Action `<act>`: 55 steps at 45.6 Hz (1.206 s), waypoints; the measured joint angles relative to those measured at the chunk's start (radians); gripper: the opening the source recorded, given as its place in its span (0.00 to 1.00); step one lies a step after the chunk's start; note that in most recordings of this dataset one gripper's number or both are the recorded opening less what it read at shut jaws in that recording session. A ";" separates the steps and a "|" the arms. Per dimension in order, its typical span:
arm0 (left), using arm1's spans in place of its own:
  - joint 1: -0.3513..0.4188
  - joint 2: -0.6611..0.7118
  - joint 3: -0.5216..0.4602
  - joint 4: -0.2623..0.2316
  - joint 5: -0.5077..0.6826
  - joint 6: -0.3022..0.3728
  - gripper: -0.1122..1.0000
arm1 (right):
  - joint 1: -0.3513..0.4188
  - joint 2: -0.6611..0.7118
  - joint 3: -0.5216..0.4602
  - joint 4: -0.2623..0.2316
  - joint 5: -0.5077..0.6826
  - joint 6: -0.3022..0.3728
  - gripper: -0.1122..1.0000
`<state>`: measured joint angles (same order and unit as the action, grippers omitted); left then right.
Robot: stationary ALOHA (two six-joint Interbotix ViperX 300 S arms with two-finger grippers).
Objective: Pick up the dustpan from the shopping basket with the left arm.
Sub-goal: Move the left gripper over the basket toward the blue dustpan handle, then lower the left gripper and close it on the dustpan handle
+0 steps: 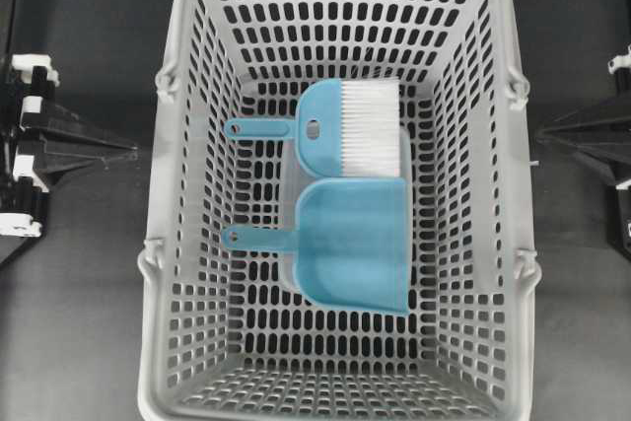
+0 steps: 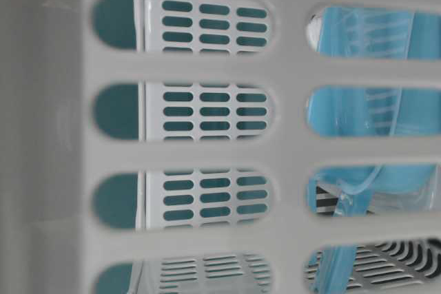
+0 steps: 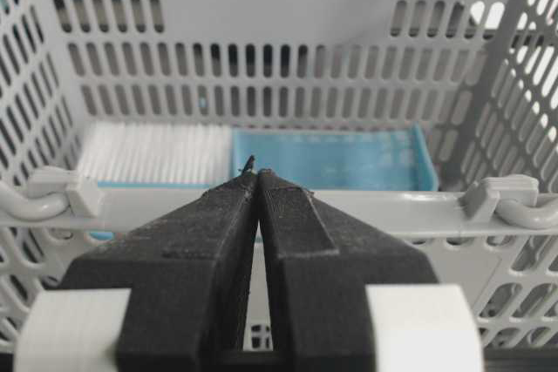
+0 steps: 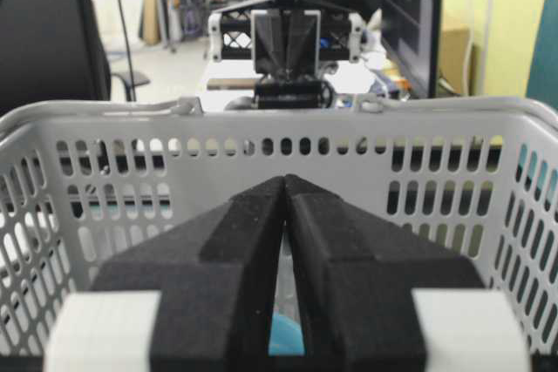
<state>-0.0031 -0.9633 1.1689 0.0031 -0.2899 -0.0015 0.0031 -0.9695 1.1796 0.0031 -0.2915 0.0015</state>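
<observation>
Inside slotted grey shopping basket (image 1: 187,244): smooth trapezoid dustpan (image 1: 355,244), white-bristled brush (image 1: 360,125).

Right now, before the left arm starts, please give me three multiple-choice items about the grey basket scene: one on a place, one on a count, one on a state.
1. Where does the light blue plastic dustpan lie?
A. Inside the large light grey slotted shopping basket
B. On the dark table beside it
C. In a gripper

2. How many blue handles point to the left of the overhead view?
A. One
B. Two
C. Three

3. How are the jaws of the left gripper?
A. Wide open
B. Shut on the dustpan
C. Shut, holding nothing

Answers:
1 A: it rests within the walls, next to the blue hand brush with white bristles.
2 B: the dustpan's and the brush's.
3 C: its tips meet outside the rim.
</observation>
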 measured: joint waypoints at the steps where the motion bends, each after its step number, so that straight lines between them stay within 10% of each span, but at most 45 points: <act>1: 0.000 0.000 0.000 0.000 0.000 0.000 0.15 | -0.002 0.000 0.000 0.000 0.000 0.000 0.10; 18: -0.002 0.086 -0.362 0.037 0.515 -0.043 0.10 | 0.009 -0.006 0.006 0.002 0.025 0.005 0.10; 47: -0.048 0.769 -1.098 0.038 1.330 -0.014 0.11 | 0.015 -0.011 0.009 0.003 0.067 0.006 0.10; 55: -0.063 0.884 -1.146 0.038 1.384 -0.012 0.35 | 0.018 -0.011 0.011 0.003 0.069 0.006 0.10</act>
<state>-0.0660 -0.0798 0.0230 0.0414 1.0937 -0.0138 0.0215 -0.9802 1.1904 0.0061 -0.2224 0.0077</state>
